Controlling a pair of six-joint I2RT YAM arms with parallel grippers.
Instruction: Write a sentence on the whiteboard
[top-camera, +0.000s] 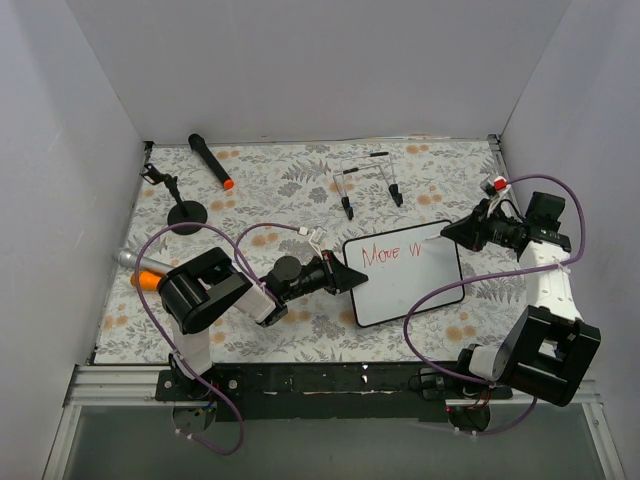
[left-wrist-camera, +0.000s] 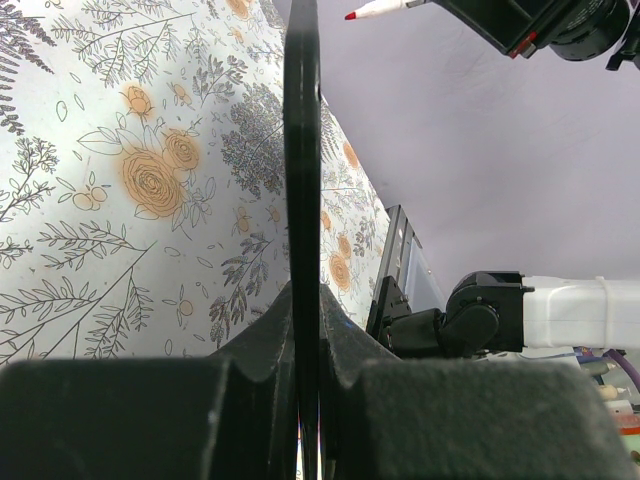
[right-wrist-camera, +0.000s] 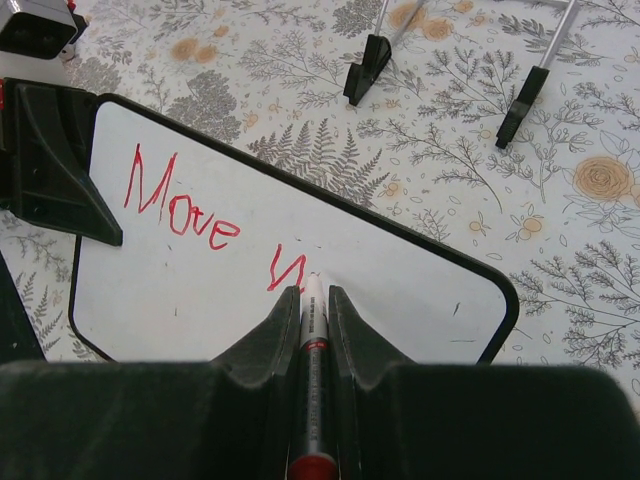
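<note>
Overhead view, wrist views close on whiteboard (top-camera: 410, 292)

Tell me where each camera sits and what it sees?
Top external: above and behind, looking down on the table, whiteboard and both arms.
Left wrist: on the left arm, looking along the left tool, shut on the whiteboard's edge.
Right wrist: on the right arm, looking down past the right tool, shut on the marker, at the sentence.
Shared: both wrist views show marker and whiteboard.
</note>
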